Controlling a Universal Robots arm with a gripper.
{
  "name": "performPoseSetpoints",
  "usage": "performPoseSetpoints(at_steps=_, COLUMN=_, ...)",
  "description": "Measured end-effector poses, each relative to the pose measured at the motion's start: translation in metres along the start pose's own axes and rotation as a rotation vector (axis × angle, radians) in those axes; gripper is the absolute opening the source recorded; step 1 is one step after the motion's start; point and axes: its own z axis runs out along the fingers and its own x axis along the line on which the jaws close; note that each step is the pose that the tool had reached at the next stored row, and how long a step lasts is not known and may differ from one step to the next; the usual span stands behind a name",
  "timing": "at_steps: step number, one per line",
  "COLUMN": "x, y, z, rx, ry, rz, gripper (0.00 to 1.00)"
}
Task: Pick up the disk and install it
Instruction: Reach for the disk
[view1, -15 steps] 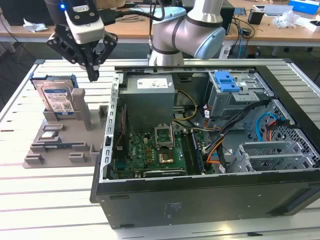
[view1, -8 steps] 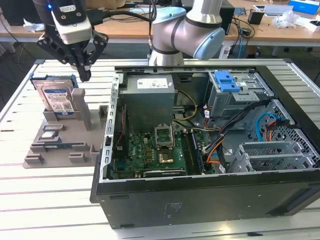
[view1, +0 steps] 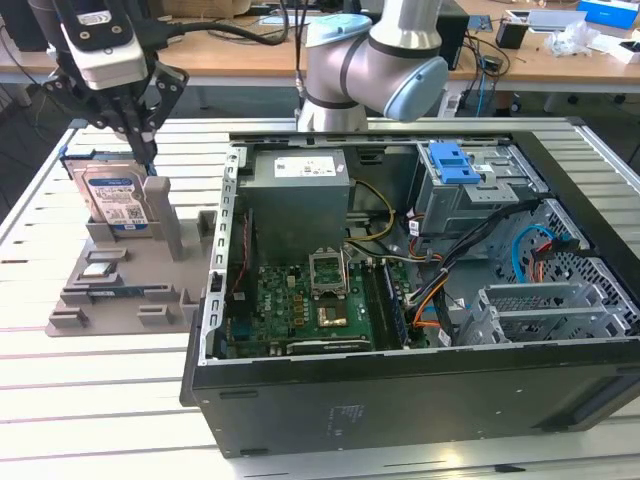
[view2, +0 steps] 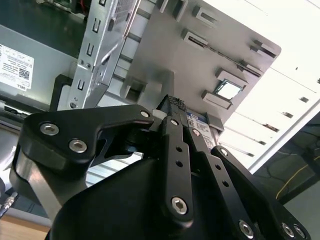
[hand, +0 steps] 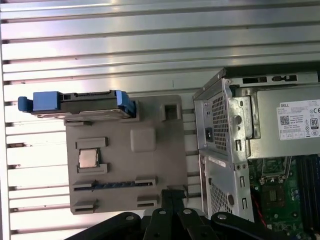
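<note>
The tool (view1: 146, 155) hangs clenched and empty just above the upright disk (view1: 113, 200).

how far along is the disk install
Nothing done yet: the disk stands on edge in the grey holder, outside the open computer case. In hand: the gripper hangs just above the disk's top edge; whether it touches I cannot tell. Left: both the pickup and the install.

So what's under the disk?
The disk stands on edge in a slot of the grey holder plate, which lies on the slatted table. Its lower edge is hidden inside the slot.
</note>
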Motion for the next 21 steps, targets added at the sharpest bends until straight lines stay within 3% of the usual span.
performPoseSetpoints(at_steps=5, x=0.0145, y=-0.0009, z=0.0, rx=-0.0001, ry=-0.0001, rz=0.0, gripper=0.11)
performPoseSetpoints(at_steps=8, x=0.0304, y=-0.0001, z=0.0003, rx=0.0002, ry=0.0, rz=0.0, gripper=0.11)
performPoseSetpoints(at_steps=12, x=0.0411, y=0.0027, z=0.0007, rx=0.0004, ry=0.0, rz=0.0, gripper=0.11)
performPoseSetpoints(at_steps=18, x=0.0611, y=0.0112, z=0.0037, rx=0.0012, ry=-0.0002, rz=0.0, gripper=0.11)
performPoseSetpoints(at_steps=21, x=0.0759, y=0.0155, z=0.0054, rx=0.0019, ry=-0.0002, rz=0.0, gripper=0.11)
